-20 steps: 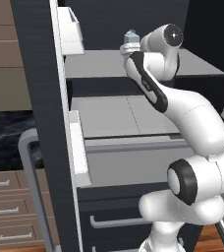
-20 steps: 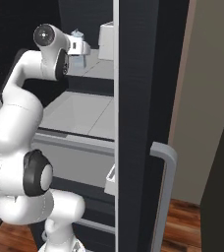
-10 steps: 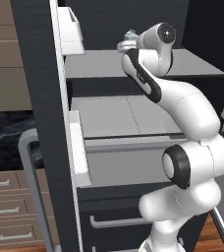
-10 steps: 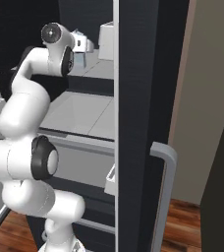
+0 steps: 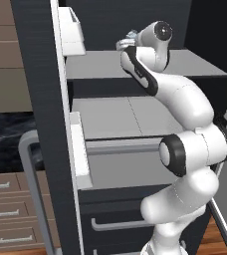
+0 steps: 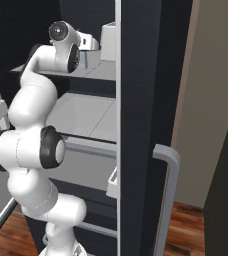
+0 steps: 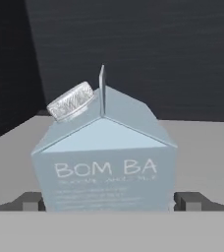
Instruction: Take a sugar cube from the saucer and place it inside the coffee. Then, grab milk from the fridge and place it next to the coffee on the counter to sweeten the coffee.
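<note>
On the upper fridge shelf: the milk (image 7: 104,162) stood upright on the pale grey shelf (image 5: 100,62), well clear of the dark back wall.
Tool: the tool (image 7: 109,203) stood wide open, one dark finger tip (image 7: 31,201) at the carton's left lower corner and the other at its right; the carton sat between them.
Tool contact: the tips lay just beside the carton's sides; whether they touched it could not be told, and nothing was gripped.
Milk, look: a pale blue-grey carton with a gabled top, a raised centre seam and a ribbed silvery cap on the left slope.
Milk, print: white letters reading "BOM BA" ran across the front face, with smaller lines below too blurred to read.
Milk, from the left base view: only a small pale part (image 5: 127,40) showed beside the arm's wrist.
Arm: the white arm (image 5: 185,149) rose from the lower right of the left base view, bent at a dark elbow joint and reached up to the top shelf.
Arm, from the right base view: the hand (image 6: 86,42) pointed over the same shelf, next to a pale door bin (image 6: 108,42).
Fridge: the black fridge (image 6: 146,100) stood open, with grey shelves stacked below the top one and a drawer with a bar pull low down.
Fridge door: the door edge (image 5: 41,124) stood at the left with pale bins on it and a grey bar handle (image 5: 33,189).
Tabletop: a strip of black veined tabletop (image 5: 6,139) showed behind the door, over taupe drawer fronts (image 5: 8,214).
</note>
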Available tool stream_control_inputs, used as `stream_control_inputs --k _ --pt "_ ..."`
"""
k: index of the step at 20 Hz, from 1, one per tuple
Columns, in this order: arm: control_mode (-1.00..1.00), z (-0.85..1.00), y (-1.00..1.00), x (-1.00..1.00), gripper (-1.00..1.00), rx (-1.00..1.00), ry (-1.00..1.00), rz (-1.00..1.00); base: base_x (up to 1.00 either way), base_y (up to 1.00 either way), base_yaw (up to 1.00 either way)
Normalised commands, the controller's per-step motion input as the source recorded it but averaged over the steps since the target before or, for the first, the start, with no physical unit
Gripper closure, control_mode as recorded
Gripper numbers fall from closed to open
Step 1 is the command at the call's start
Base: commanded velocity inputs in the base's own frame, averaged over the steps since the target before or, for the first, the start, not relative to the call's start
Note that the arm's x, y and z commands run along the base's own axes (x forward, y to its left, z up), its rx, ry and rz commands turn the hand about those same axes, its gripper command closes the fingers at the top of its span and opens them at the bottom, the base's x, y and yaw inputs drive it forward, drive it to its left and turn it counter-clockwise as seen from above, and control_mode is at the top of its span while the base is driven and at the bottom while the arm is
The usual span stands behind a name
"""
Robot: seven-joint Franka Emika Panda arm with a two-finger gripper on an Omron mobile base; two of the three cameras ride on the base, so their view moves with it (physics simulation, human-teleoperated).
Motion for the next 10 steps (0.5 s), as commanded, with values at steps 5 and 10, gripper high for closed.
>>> stream_control_inputs --k 5,10 --pt "-1.0 0.0 0.0 0.31 -1.0 0.0 0.0 0.0 0.0 0.0 0.0" --pt "-1.0 0.0 0.04 0.24 -1.0 0.0 0.0 0.0 0.0 0.0 0.0"
